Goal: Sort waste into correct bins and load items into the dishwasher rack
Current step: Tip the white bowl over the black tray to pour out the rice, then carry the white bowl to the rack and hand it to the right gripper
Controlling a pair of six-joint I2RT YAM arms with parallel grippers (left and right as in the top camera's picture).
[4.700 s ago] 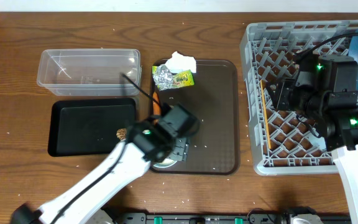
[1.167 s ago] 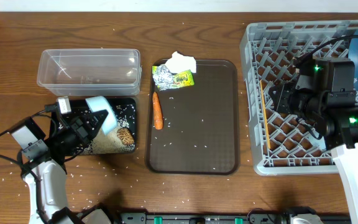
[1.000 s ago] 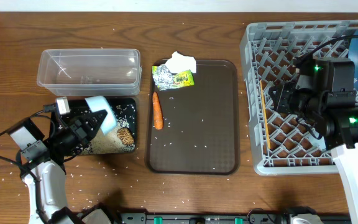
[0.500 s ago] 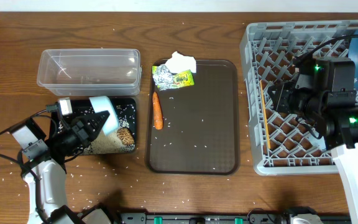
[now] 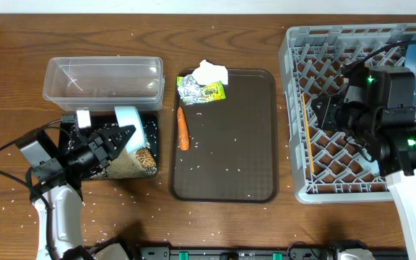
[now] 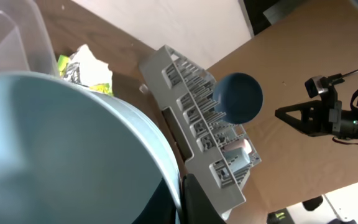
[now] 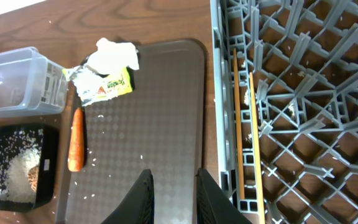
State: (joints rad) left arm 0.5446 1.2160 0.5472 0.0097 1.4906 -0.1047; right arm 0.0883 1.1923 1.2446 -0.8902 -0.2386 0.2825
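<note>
- Your left hand (image 5: 116, 138) clamps the small light-blue bowl (image 5: 131, 123) by its rim, tipped above the black tray (image 5: 154, 137); rice (image 5: 121, 165) dump looks done.
- Next you let go of it by the black tray.
- Right hand (image 7: 176, 191): nearly shut, empty, above the rack.

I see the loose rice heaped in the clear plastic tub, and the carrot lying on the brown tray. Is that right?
Not quite. The rice heap sits in the black tray, not in the clear tub, as the overhead view shows. The carrot does lie on the brown tray.
</note>
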